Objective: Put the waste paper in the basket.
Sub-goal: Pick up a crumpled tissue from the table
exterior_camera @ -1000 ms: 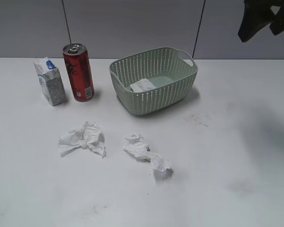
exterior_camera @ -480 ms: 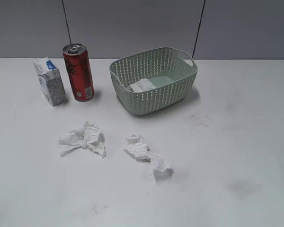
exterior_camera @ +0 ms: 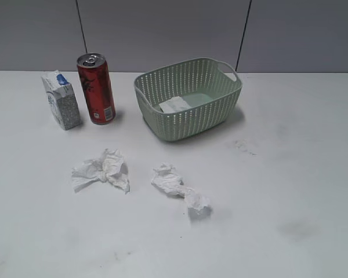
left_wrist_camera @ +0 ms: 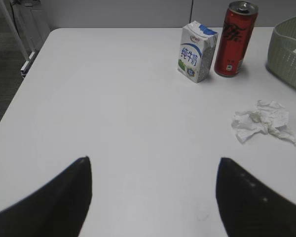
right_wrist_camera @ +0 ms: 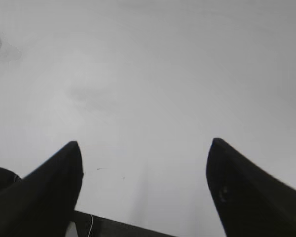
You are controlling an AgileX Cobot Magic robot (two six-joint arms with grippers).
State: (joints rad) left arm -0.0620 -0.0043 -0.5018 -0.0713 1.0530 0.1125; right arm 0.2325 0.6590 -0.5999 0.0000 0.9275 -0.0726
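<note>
The pale green basket (exterior_camera: 188, 98) stands at the back middle of the table, with one flat piece of waste paper (exterior_camera: 174, 105) inside it. Two crumpled pieces lie in front: one at the left (exterior_camera: 101, 169), one twisted piece at the middle (exterior_camera: 180, 186). No gripper shows in the exterior view. In the left wrist view my left gripper (left_wrist_camera: 153, 168) is open and empty over bare table, with the left paper piece (left_wrist_camera: 264, 120) ahead to the right and the basket's edge (left_wrist_camera: 288, 44) at the far right. My right gripper (right_wrist_camera: 144, 148) is open and empty over bare table.
A red drink can (exterior_camera: 96, 88) and a small white-and-blue carton (exterior_camera: 61, 99) stand left of the basket; both show in the left wrist view, the can (left_wrist_camera: 235, 38) and the carton (left_wrist_camera: 196, 51). The table's edge (right_wrist_camera: 118, 224) lies just below the right gripper.
The dark right arm that showed at the top right corner one second ago has left the exterior view. The papers, basket, can and carton have not moved.
</note>
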